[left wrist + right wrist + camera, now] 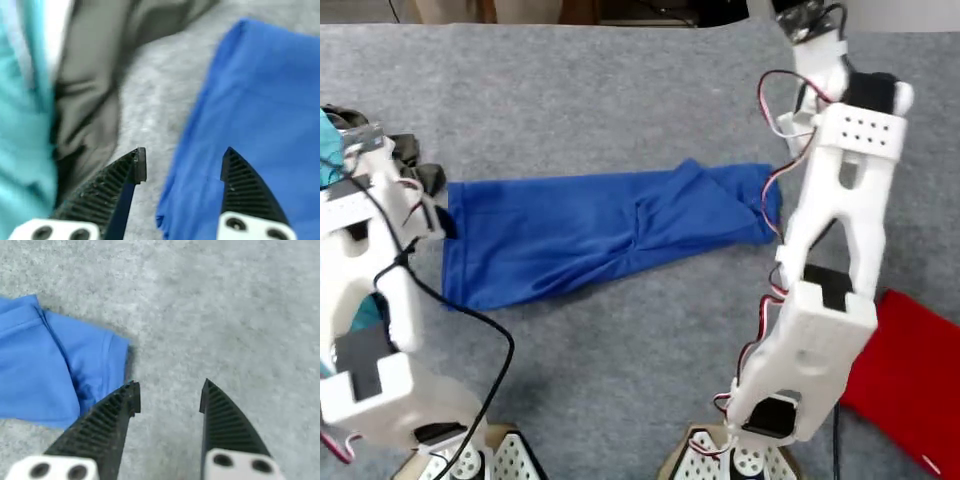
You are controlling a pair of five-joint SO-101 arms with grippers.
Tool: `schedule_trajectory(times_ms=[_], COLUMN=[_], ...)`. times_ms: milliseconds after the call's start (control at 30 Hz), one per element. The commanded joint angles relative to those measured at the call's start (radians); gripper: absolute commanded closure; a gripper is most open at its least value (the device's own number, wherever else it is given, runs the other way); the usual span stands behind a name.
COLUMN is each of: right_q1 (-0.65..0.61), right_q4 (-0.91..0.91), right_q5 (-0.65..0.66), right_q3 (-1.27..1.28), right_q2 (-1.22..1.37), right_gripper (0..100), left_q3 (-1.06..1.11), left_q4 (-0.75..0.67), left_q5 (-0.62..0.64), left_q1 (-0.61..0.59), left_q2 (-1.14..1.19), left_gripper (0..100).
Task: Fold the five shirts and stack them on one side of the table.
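A blue shirt (610, 230), folded into a long strip, lies across the middle of the grey table. In the left wrist view my left gripper (182, 160) is open and low over the blue shirt (260, 100) at its left end. One finger is above the cloth, the other above bare table beside a dark garment (90, 90). My right gripper (170, 390) is open over bare table just past the blue shirt's (50, 360) sleeve end, holding nothing. From above, the right arm (845, 150) stands at the shirt's right end.
A teal shirt (330, 150) and the dark garment (415, 150) lie bunched at the left edge, under the left arm (370, 260). A red shirt (910, 380) lies at the front right. Bare grey table stretches behind and in front of the blue shirt.
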Motion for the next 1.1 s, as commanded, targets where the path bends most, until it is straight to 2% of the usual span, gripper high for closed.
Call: schedule_trajectory(times_ms=[0, 100, 267, 367, 700, 1067], right_q1=[0.036, 0.068, 0.105, 0.105, 0.070, 0.064], right_q4=[0.069, 0.120, 0.173, 0.195, 0.216, 0.218], right_q5=[0.028, 0.064, 0.097, 0.095, 0.074, 0.055], right_q3=[-0.053, -0.058, -0.058, -0.056, -0.051, -0.051], right_q2=[-0.105, -0.127, -0.153, -0.171, -0.208, -0.209], right_gripper=[78.9, 78.9, 78.9, 78.9, 78.9, 78.9], left_q3=[-0.123, -0.221, -0.371, -0.422, -0.433, -0.410], left_q4=[0.034, 0.043, 0.120, 0.161, 0.169, 0.198], left_q5=[-0.020, -0.026, -0.032, -0.087, -0.100, -0.087], left_q1=[0.032, -0.023, -0.020, -0.021, -0.003, 0.005], left_q2=[0.077, 0.176, 0.295, 0.351, 0.420, 0.421], left_gripper=[75, 75, 75, 75, 75, 87])
